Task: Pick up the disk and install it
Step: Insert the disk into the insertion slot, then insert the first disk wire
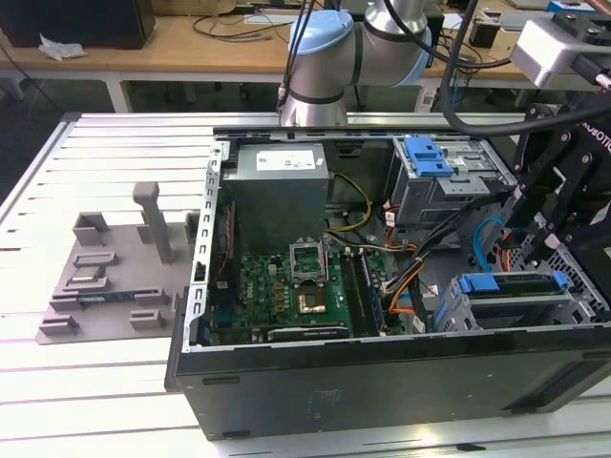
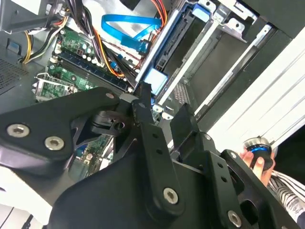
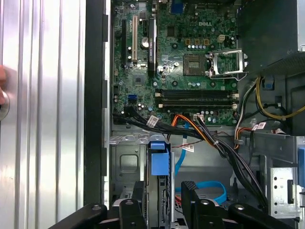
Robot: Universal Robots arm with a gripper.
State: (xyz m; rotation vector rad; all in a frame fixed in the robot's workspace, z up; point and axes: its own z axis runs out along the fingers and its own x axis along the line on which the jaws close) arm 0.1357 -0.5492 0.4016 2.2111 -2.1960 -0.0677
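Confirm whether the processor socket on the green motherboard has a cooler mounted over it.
No: in the first wrist view the socket on the green motherboard lies bare, its metal frame hinged open.

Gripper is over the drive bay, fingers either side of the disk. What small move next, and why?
Probably lift the gripper straight away from the bay. The disk seems seated in the bay, and the gripper is open, with a gap beside the disk. Stay off the blue cable alongside.

One open black computer case [image 1: 382, 382], one grey metal power-supply box [image 1: 280, 191] and one green motherboard [image 1: 272, 286] are sitting on one slatted tabletop [image 1: 95, 382].
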